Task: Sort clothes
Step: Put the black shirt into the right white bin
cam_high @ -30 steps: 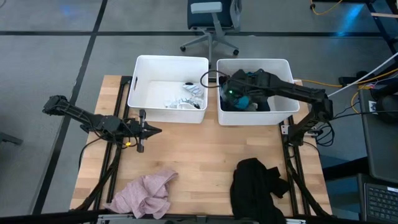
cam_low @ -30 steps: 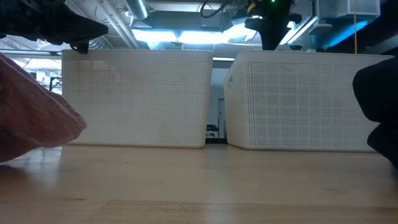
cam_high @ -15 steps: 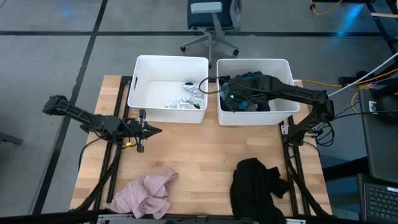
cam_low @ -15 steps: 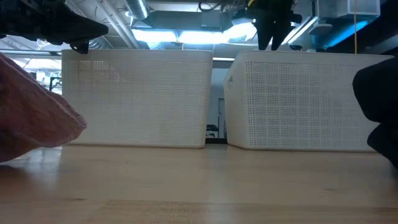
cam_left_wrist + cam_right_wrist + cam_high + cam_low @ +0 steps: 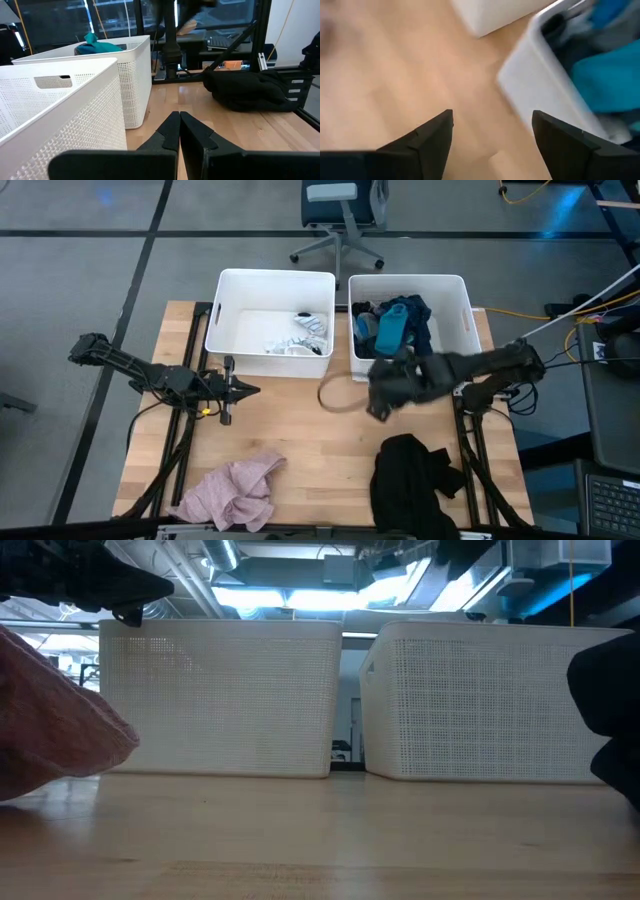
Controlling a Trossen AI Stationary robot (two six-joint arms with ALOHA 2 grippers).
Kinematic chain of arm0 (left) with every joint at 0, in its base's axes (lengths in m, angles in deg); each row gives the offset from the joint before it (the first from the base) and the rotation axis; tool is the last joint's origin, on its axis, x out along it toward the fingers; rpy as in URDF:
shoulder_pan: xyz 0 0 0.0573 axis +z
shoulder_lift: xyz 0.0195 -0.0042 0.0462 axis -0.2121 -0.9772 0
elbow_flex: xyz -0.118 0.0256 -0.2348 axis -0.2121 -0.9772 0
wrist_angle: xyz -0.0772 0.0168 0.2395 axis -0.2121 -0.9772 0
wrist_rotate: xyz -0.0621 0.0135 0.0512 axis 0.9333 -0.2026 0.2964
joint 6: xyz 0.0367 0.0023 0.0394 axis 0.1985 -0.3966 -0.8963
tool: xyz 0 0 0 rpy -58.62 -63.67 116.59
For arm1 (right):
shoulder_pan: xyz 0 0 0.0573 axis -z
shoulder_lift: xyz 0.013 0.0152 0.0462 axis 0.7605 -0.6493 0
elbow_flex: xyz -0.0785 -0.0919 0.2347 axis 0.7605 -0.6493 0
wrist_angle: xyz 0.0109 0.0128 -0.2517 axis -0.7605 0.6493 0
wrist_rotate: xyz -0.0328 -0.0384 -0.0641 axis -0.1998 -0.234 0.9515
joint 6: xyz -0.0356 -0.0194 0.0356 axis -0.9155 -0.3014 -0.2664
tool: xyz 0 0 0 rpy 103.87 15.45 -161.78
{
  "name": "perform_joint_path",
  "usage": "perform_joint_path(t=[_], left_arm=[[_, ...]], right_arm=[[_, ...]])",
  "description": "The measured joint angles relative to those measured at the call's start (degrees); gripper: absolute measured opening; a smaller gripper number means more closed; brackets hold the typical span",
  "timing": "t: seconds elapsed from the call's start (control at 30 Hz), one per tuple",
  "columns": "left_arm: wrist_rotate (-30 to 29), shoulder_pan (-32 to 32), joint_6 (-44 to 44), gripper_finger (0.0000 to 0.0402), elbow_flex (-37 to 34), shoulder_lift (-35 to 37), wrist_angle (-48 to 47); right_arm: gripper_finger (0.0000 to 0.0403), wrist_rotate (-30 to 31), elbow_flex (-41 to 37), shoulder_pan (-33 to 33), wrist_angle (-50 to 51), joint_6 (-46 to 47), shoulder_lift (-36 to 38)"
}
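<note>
A pink garment (image 5: 235, 492) lies crumpled at the table's near left, and a black garment (image 5: 410, 478) lies heaped at the near right. Dark and teal clothes (image 5: 393, 326) fill the right tub (image 5: 462, 300). A few white and striped pieces (image 5: 300, 335) lie in the left tub (image 5: 222, 310). My right gripper (image 5: 492, 125) hangs open over bare table just in front of the right tub, pointing steeply down, with nothing between its fingers. My left gripper (image 5: 179, 131) is shut and level, in front of the left tub near the table's left side.
The two white tubs stand side by side along the far edge. A loop of cable (image 5: 335, 395) hangs beside my right gripper. Bare wood lies between the tubs and the two near garments. An office chair (image 5: 340, 210) stands beyond the table.
My right gripper spread its fingers above the right tub. It then swung quickly toward the table's near edge, out over the bare wood in front of that tub, turning as it went. The teal garment now shows uncovered in the tub.
</note>
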Motion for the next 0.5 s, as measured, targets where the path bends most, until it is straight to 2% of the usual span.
perform_joint_path(t=[0.13,0.27,0.5], left_arm=[[0.0,0.0,-0.14,0.0001,-0.01,0.0,0.0],[0.0,0.01,-0.17,0.0001,0.0,0.0,-0.02],[0.0,0.0,-0.16,0.0001,0.0,0.0,-0.02]], right_arm=[[0.0269,-2.12,0.02,-7.54,0.01,6.4,0.0],[0.0269,-1.64,0.04,-14.61,0.24,15.1,-0.62],[0.0269,-5.4,0.04,-24.94,0.2,27.24,-5.02]])
